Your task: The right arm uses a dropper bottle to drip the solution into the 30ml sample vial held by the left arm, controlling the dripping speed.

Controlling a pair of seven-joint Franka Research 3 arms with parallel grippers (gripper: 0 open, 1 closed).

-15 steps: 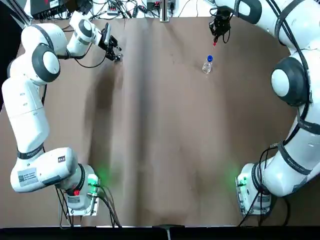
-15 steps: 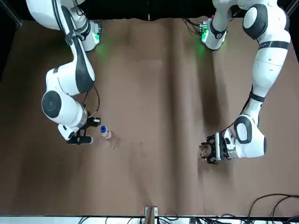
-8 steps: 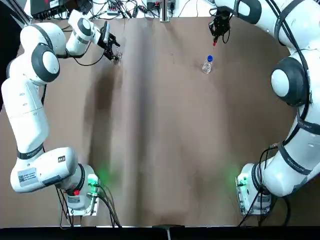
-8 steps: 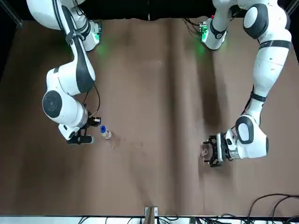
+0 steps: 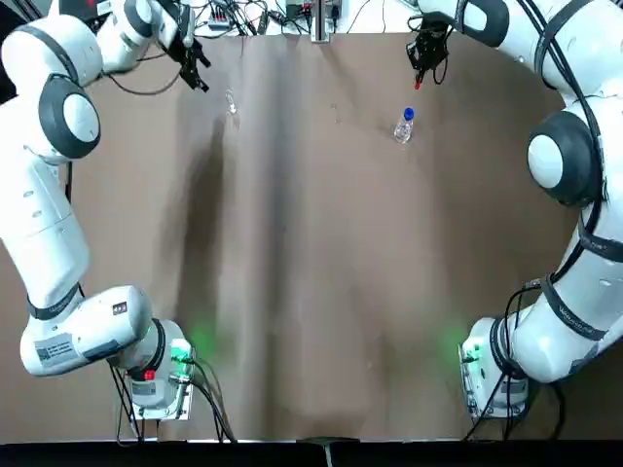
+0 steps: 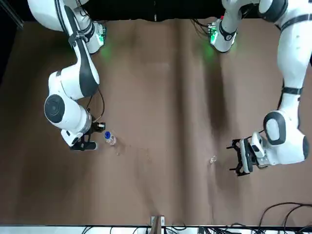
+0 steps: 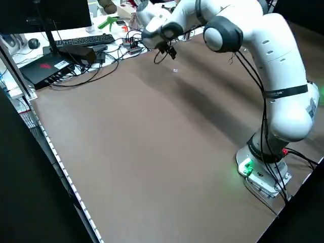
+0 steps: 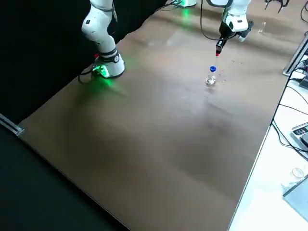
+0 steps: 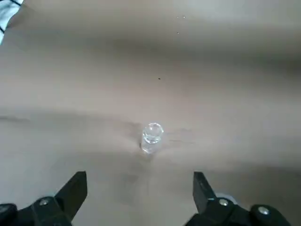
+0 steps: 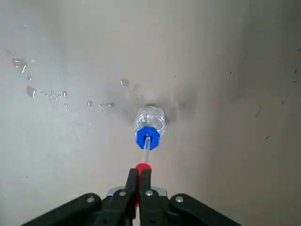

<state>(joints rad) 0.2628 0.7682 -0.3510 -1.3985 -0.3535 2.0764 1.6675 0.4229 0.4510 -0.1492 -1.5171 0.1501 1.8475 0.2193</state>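
Observation:
The 30ml sample vial (image 5: 231, 100) (image 6: 213, 159) (image 9: 151, 136) stands upright and alone on the brown table, small and clear. My left gripper (image 5: 190, 63) (image 6: 239, 157) (image 9: 138, 188) is open a short way behind it, toward the far left corner, holding nothing. The dropper bottle (image 5: 404, 126) (image 6: 110, 139) (image 10: 149, 123), clear with a blue collar, stands on the table at the far right. My right gripper (image 5: 421, 60) (image 10: 138, 176) hangs above it, shut on the red dropper top (image 10: 143, 168) (image 8: 217, 53), whose glass tube points down at the blue collar.
Small wet drops (image 10: 42, 92) lie on the table beside the dropper bottle. Cables, a keyboard (image 7: 83, 39) and electronics crowd the strip beyond the far edge. The arm bases with green lights (image 5: 180, 355) (image 5: 475, 355) sit at the near edge.
My left gripper has let go of the vial and pulled back toward the far left corner. The vial stays standing on the table. The right arm has not moved.

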